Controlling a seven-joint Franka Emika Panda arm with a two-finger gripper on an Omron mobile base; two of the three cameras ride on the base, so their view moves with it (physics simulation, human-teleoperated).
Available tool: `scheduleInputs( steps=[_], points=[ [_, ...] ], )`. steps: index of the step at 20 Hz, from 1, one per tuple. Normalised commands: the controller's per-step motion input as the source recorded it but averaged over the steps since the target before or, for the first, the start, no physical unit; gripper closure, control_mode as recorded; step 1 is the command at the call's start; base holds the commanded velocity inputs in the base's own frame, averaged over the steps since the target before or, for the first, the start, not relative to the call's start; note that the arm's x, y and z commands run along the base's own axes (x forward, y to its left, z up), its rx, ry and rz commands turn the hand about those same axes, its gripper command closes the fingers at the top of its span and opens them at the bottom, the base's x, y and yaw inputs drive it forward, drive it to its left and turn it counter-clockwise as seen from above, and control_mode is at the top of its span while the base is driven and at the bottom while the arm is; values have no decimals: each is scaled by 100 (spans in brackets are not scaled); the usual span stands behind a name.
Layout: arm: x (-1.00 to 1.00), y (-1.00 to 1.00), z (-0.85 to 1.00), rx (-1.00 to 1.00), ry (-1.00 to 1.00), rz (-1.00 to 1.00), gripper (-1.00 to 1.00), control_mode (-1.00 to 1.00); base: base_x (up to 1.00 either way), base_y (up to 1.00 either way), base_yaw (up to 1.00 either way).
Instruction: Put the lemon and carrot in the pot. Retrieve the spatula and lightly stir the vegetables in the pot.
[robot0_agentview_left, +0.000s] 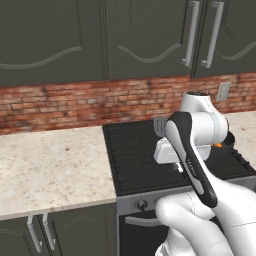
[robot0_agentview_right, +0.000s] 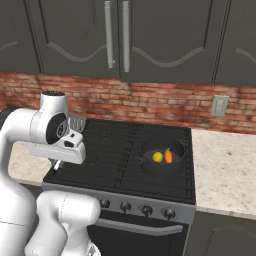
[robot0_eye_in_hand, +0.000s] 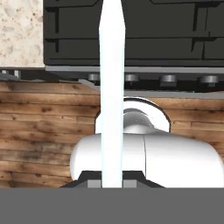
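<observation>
While we look from the left base camera, we see the grey slotted head of the slim white-handled spatula (robot0_agentview_left: 159, 127) standing upright over the black stovetop (robot0_agentview_left: 132, 160), behind the white arm; the gripper itself is hidden there. From the right base camera, we see the small round yellow lemon (robot0_agentview_right: 157, 157) and the small tapered orange carrot (robot0_agentview_right: 168, 156) lying side by side in the dark round low-walled pot (robot0_agentview_right: 161, 166), well apart from the spatula's head. Through the hand camera, we see the gripper (robot0_eye_in_hand: 112, 183) clamped narrow around the pale handle.
</observation>
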Motion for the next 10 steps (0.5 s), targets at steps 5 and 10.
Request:
scheduleInputs(
  steps=[5,10],
  points=[
    [-4,0,0,0,0,0,100,-100,0,0,0],
    [0,0,0,0,0,0,100,100,-59,-18,0]
  ],
)
